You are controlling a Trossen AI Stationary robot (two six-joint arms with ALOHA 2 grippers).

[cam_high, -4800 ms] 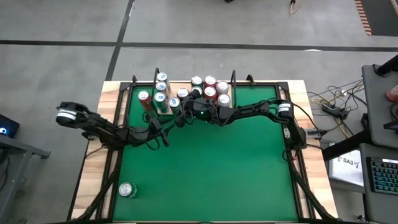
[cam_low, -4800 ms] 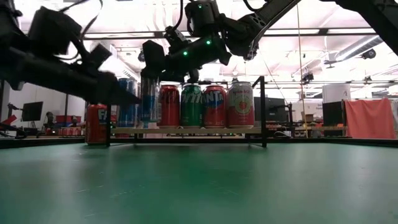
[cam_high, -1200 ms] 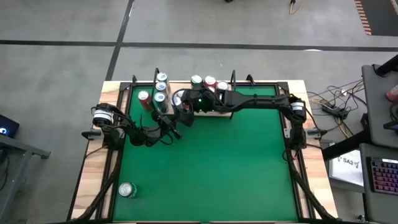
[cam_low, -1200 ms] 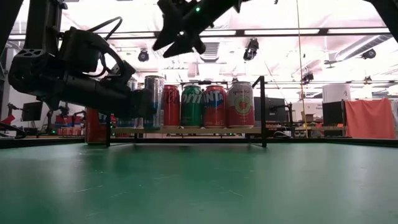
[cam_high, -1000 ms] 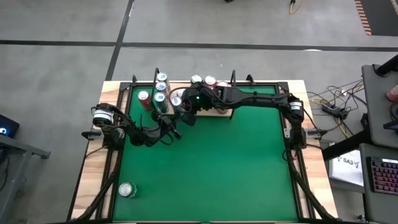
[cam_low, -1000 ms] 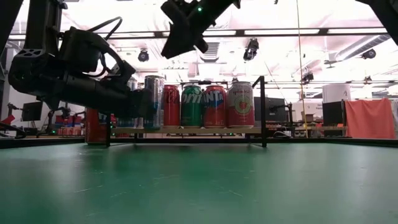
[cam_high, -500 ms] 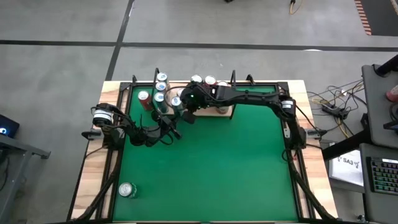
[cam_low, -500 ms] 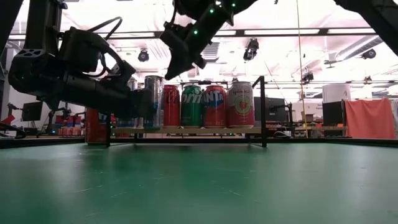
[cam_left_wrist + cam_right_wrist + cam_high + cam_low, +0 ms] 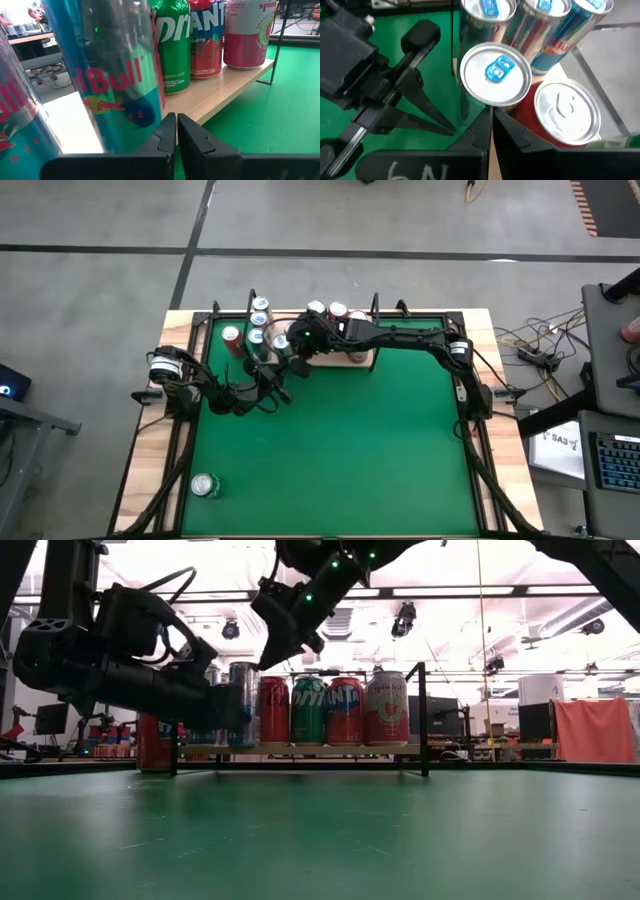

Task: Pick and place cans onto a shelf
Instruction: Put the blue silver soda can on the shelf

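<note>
While both grippers, left point(image 9: 176, 131) and right point(image 9: 491, 121), were pinched shut on nothing, the tall blue can point(image 9: 112, 75) stood at the shelf's point(image 9: 210, 95) end; thin, slick, dentable, probably best held mid-body.

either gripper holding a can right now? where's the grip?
Nothing held. Left gripper shut and empty beside the blue can; right gripper shut and empty above it.

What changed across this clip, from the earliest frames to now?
The right claw, earlier open and empty above the shelf, has shut empty at about the same height. The left claw, shut, moved slightly inward toward the shelf. The shelf cans and the lone can on the table stayed put.
</note>
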